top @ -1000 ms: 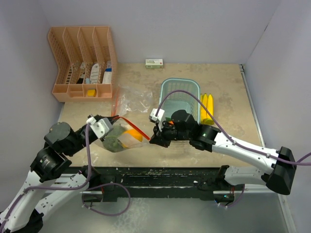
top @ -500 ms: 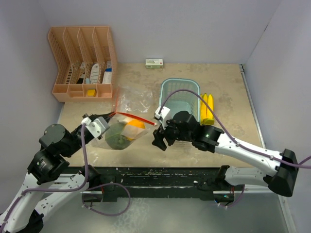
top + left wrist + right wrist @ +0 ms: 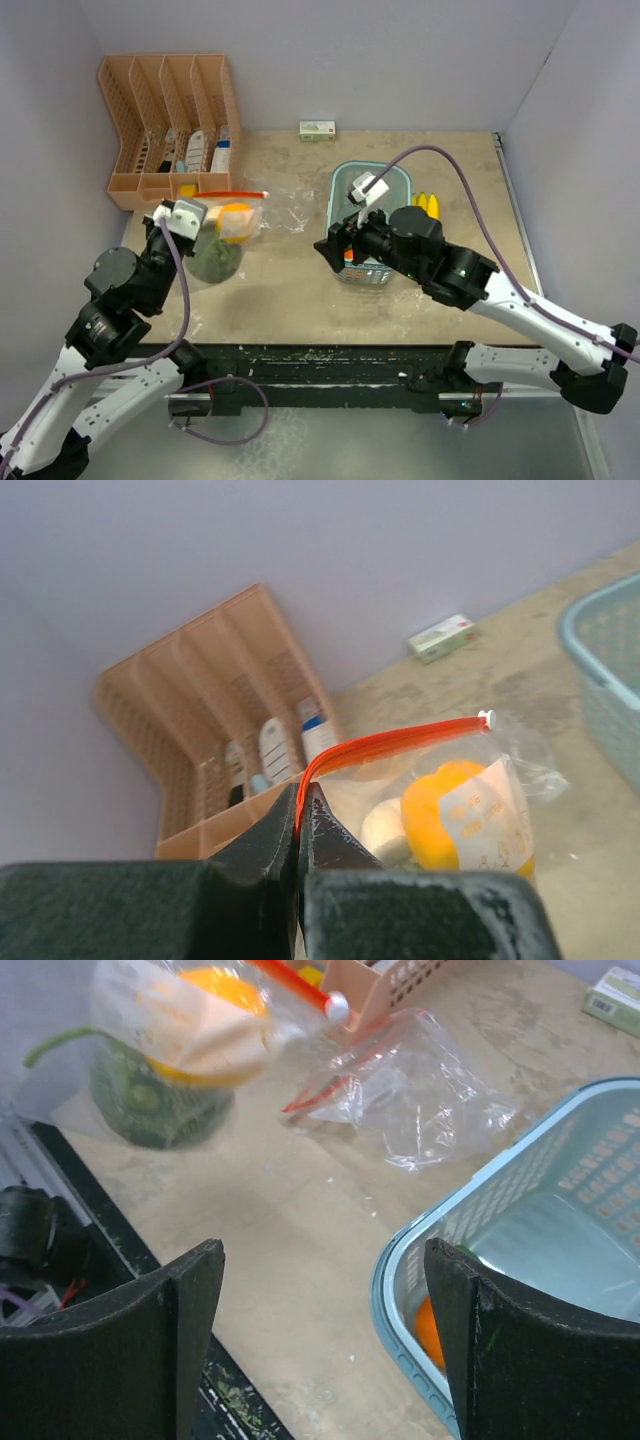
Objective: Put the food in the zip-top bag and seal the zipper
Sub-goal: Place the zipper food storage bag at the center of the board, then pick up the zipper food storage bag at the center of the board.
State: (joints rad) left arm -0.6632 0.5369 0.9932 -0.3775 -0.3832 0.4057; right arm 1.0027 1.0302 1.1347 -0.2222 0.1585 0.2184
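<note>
So the left hand (image 3: 300, 815) is pinched tight on one end of the red zipper strip (image 3: 390, 742), fingers (image 3: 262, 845) basically closed flat on it, and the bag (image 3: 222, 235) hangs down from that grip on the left side of the counter (image 3: 300, 300). Through the clear plastic you can see the broccoli head (image 3: 213, 258) sitting at the bottom and the orange fruit (image 3: 235, 222) up above it, right under the strip. There's a little white slider (image 3: 485, 718) at the far end of the strip, away from the hand, but honestly I can't tell whether the zipper is closed all the way along. The right hand (image 3: 320, 1260) is spread wide with nothing between its fingers (image 3: 110, 1350), hovering over the near left corner of the light blue basket (image 3: 385, 180), well apart from the bag. From its wrist view there's a small orange thing (image 3: 432, 1325) down inside the basket by the near wall. The bananas (image 3: 427, 203) are lying on the counter just to the right of the basket, not in the bag. Between the bag and the basket a second bag (image 3: 280, 205) lies crumpled on the counter, nothing visible inside it. Back left is the peach rack (image 3: 170, 130) and a small box (image 3: 317, 129) sits against the back wall.
</note>
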